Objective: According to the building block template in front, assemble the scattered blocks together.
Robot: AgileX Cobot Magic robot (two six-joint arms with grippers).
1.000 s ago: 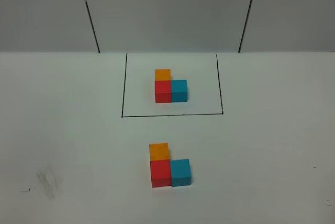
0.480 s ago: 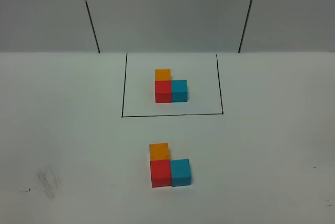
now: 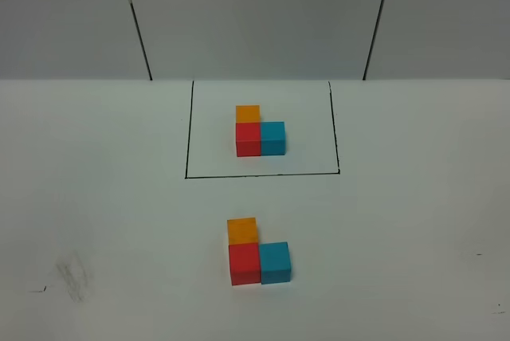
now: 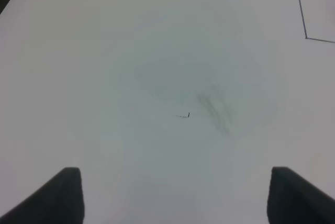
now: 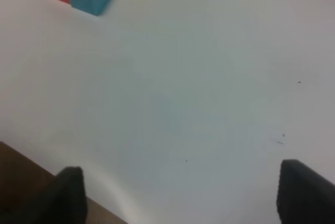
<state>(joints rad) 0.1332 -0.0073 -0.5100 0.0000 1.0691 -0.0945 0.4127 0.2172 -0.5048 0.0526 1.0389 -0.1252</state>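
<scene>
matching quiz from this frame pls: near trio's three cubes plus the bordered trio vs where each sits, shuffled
Things:
1. orange cube
2. red cube
3. blue cube
4. template

Places:
A. inside the black drawn rectangle, farther back
B. corner of the near L, touching both other cubes
C. right end of the near L, beside red
D. back end of the near L, behind red

Pairs: 1-D, 2-B, 3-C, 4-A
</scene>
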